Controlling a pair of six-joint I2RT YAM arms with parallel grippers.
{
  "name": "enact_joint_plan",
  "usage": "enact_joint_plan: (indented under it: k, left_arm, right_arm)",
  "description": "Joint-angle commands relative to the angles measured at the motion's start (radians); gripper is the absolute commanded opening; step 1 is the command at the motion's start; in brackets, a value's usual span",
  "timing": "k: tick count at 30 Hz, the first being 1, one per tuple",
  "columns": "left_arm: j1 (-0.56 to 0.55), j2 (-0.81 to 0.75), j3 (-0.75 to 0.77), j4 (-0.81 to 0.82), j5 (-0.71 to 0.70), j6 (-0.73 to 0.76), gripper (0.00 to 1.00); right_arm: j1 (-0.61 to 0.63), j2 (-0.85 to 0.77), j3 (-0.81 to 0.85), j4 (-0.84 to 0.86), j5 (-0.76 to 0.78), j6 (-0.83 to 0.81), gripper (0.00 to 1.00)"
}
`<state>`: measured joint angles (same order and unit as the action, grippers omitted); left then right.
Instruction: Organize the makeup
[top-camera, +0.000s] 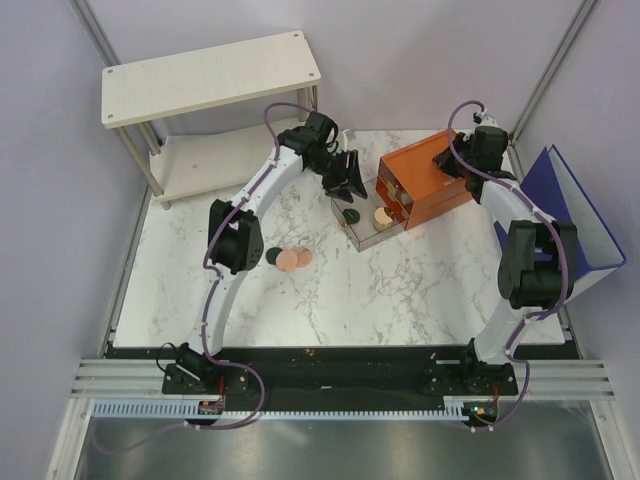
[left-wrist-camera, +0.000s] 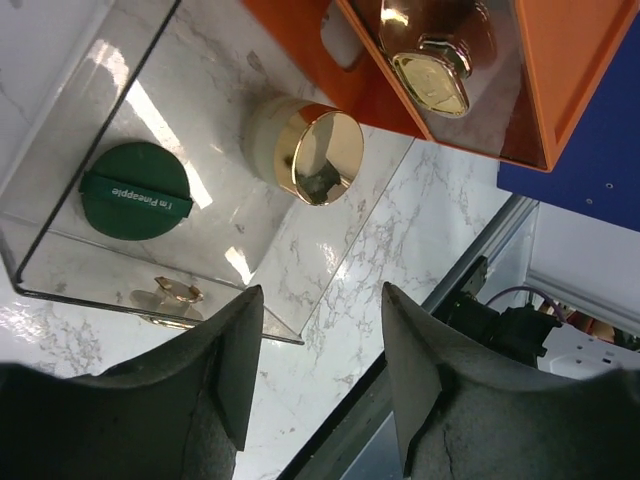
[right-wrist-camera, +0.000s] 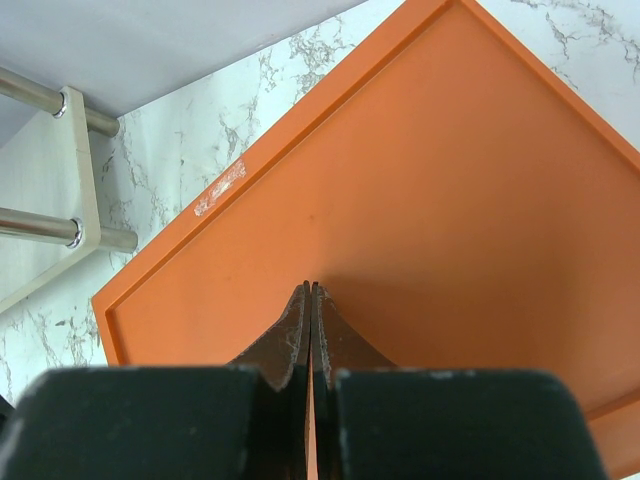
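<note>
My left gripper (top-camera: 350, 187) (left-wrist-camera: 320, 340) hangs open and empty over the near end of a clear drawer (top-camera: 362, 240) (left-wrist-camera: 60, 110), which is pulled out of the orange drawer box (top-camera: 430, 180) (left-wrist-camera: 560, 90). A dark green disc (top-camera: 351, 213) (left-wrist-camera: 135, 190) and a gold-rimmed round jar (top-camera: 381, 216) (left-wrist-camera: 318, 155) lie in that drawer. Another gold-capped item (left-wrist-camera: 430, 60) shows inside the box's upper compartment. On the table to the left lie a dark green disc (top-camera: 272, 256) and two peach-pink discs (top-camera: 290, 262) (top-camera: 304, 257). The right gripper (top-camera: 452, 160) (right-wrist-camera: 312, 290) is shut, its tips on the box's orange top (right-wrist-camera: 450, 180).
A white two-tier shelf (top-camera: 210, 75) (right-wrist-camera: 60, 190) stands at the back left. A blue folder (top-camera: 580, 210) (left-wrist-camera: 600, 120) leans at the right edge beside the orange box. The table's dark front rail (left-wrist-camera: 420, 310) runs across the lower right of the left gripper's view.
</note>
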<state>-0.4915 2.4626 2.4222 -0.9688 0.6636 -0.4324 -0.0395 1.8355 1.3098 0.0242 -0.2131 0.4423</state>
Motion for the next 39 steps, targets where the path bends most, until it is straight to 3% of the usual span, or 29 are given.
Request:
enact_joint_plan:
  k: [1, 6, 13, 18, 34, 39]
  left_arm:
    - [0.03, -0.066, -0.023, 0.001, -0.063, 0.044, 0.58]
    - [0.094, -0.209, -0.22, -0.053, -0.226, 0.152, 0.59]
    - [0.139, -0.431, -0.675, -0.1, -0.488, 0.259, 0.63]
    - [0.166, -0.553, -0.914, -0.03, -0.469, 0.242, 0.65]
    - [0.156, -0.442, -0.927, 0.035, -0.391, 0.304, 0.62]
    - [0.134, -0.409, -0.907, 0.032, -0.409, 0.33, 0.56]
  right_arm:
    - [0.018, 0.139, -0.118, -0.398, 0.054, -0.034, 0.0]
    - [0.02, 0.134, -0.121, -0.395, 0.055, -0.033, 0.0]
    - [0.023, 0.131, -0.118, -0.397, 0.057, -0.03, 0.0]
    - [0.029, 0.128, -0.126, -0.397, 0.06, -0.027, 0.0]
    - [0.035, 0.114, -0.138, -0.376, 0.046, 0.009, 0.0]
    - [0.035, 0.11, -0.147, -0.374, 0.05, 0.009, 0.0]
